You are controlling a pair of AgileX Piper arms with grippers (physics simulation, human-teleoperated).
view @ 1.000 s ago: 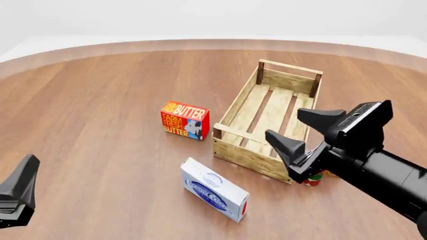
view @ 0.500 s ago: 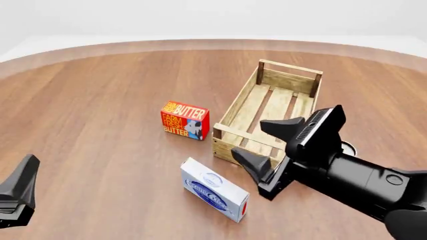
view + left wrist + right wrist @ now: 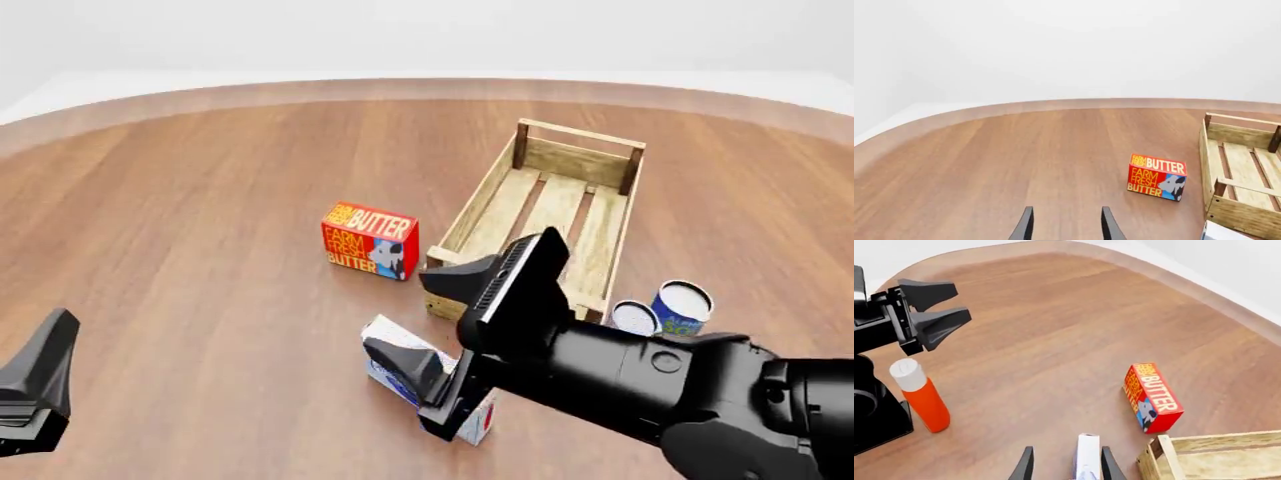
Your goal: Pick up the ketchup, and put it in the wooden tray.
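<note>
In the front view we see a round wooden bench (image 3: pixel 200 200). Our right hand (image 3: pixel 447 325) sits low in the middle, fingers spread wide and holding nothing, directly above a white and blue box (image 3: pixel 400 375) lying on the bench. Behind it stands the wooden tray (image 3: pixel 583 160), its near end hidden by the arm. A red butter box (image 3: pixel 370 240) stands just left of the tray. Two cans (image 3: pixel 667 310) sit beside the tray's right side. Our left hand (image 3: pixel 34 385) shows only at the lower left corner; we cannot tell its state here. The ketchup does not appear in this view.

In the left wrist view, our left hand (image 3: pixel 1066 225) has its fingers apart and empty above bare bench, with the butter box (image 3: pixel 1156 176) and the tray (image 3: pixel 1241 200) ahead.

In the right wrist view, the ketchup (image 3: pixel 919 395) stands upright on the bench, well apart from our right hand (image 3: pixel 1066 465) and just beside the left arm's base, under the left hand (image 3: pixel 931 312). The white box (image 3: pixel 1087 460) lies between the right hand's spread fingers.
</note>
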